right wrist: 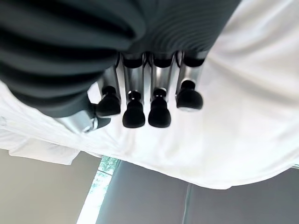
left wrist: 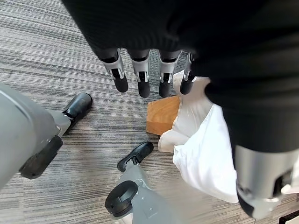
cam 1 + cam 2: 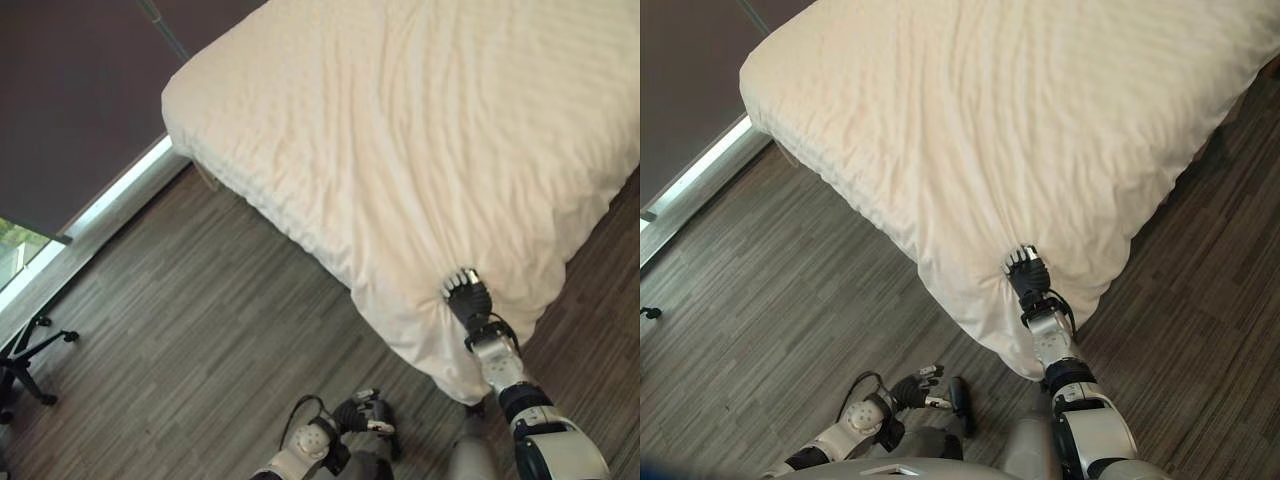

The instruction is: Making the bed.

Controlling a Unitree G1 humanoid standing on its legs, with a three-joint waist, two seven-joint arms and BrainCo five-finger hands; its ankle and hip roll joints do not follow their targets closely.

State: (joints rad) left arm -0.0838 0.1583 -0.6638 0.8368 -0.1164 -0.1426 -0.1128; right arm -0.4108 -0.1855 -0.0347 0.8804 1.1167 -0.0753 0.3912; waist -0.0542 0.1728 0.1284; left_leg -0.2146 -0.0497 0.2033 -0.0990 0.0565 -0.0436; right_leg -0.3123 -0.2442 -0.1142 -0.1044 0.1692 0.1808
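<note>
Left eye view is showing grey wood-plank floor and a dark window wall far left. White duvet is covering the bed, running near-right to far-left, one corner hanging nearest. Right hand is pinching that corner. Left hand is hanging low, fingers loosely straight.

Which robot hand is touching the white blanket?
The right hand is on the white blanket near the bed's corner. The left hand hangs over the floor.
</note>
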